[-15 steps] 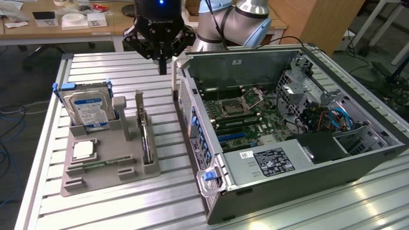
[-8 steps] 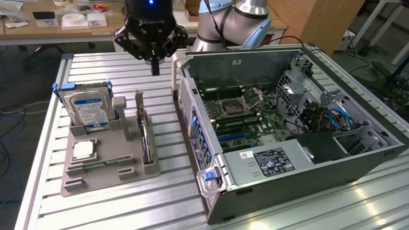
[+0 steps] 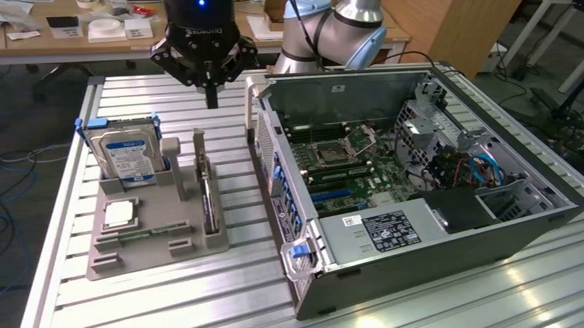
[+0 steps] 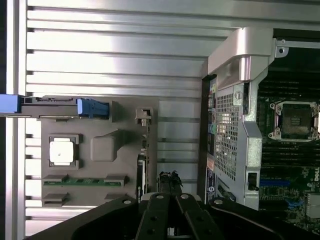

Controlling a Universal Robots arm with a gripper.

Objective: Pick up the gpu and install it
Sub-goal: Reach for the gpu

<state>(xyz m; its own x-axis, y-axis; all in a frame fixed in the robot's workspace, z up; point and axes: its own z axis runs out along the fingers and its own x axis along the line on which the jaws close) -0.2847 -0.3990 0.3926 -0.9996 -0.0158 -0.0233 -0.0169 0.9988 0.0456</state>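
Observation:
The gpu is a thin black card standing on its edge in a slot of the grey holder, on the side nearest the computer case. In the wrist view the gpu appears edge-on as a dark strip, with a silver bracket at one end. My gripper hangs above the slatted table just beyond the holder's far end, apart from the card. Its fingers are pressed together and hold nothing. The wrist view has the gripper close beside the card's edge, between the holder and the case.
The holder also carries a silver hard drive with a blue-white label, a square CPU chip and a green memory stick. The open computer case lies on the exterior view's right, its motherboard exposed. A desk with clutter stands behind.

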